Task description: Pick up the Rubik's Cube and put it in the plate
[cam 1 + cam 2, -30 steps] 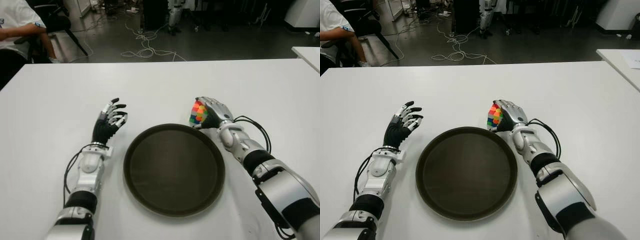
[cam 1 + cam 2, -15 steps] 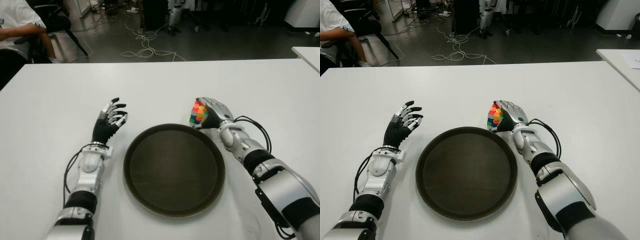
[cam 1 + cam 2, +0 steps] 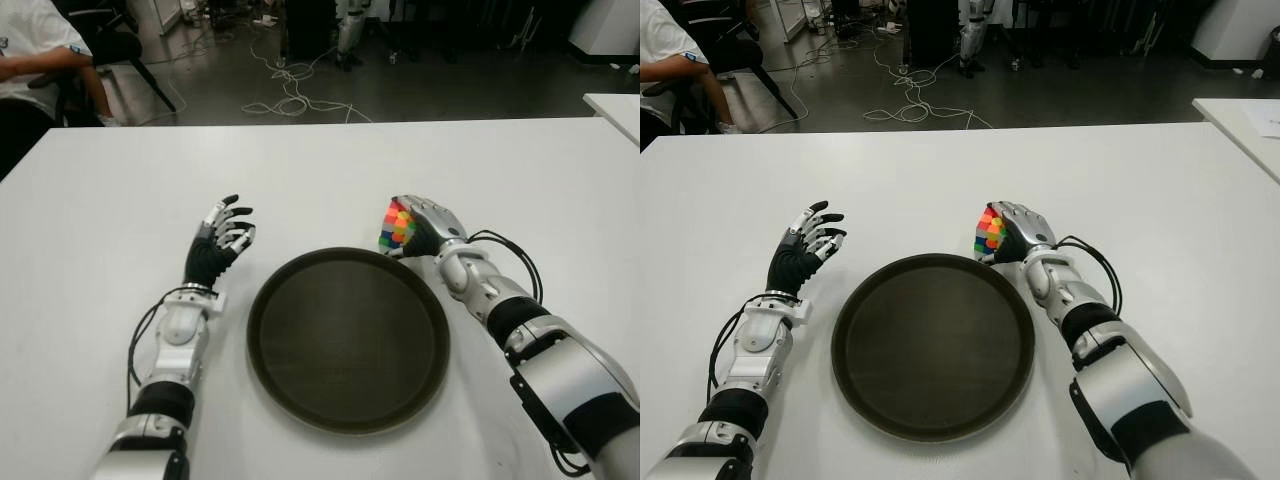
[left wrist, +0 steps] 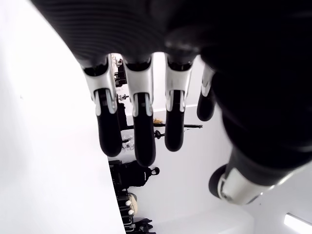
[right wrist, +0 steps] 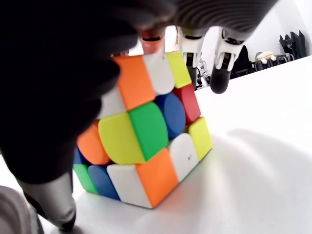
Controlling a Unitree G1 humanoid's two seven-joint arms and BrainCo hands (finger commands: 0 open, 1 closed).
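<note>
The right hand (image 3: 428, 222) sits just beyond the far right rim of the round dark plate (image 3: 348, 338), its fingers (image 5: 189, 44) reaching along the far side of the Rubik's Cube (image 3: 397, 227) and its palm pressed against the cube's side. The cube is grasped on the side of the hand that faces the plate, showing orange, yellow, green, blue, red and white stickers. In the right wrist view its lower edge meets the white table (image 3: 120, 200), so it has not been lifted, and it is outside the plate, close to the rim.

The left hand (image 3: 220, 240) shows on the other side of the plate, apart from its rim, palm turned inward with fingers (image 4: 138, 126) extended and loosely spread, holding nothing.

Beyond the far edge of the table, cables (image 3: 285, 95) lie on the dark floor, and a seated person (image 3: 35, 55) in a white shirt shows at the far left corner.
</note>
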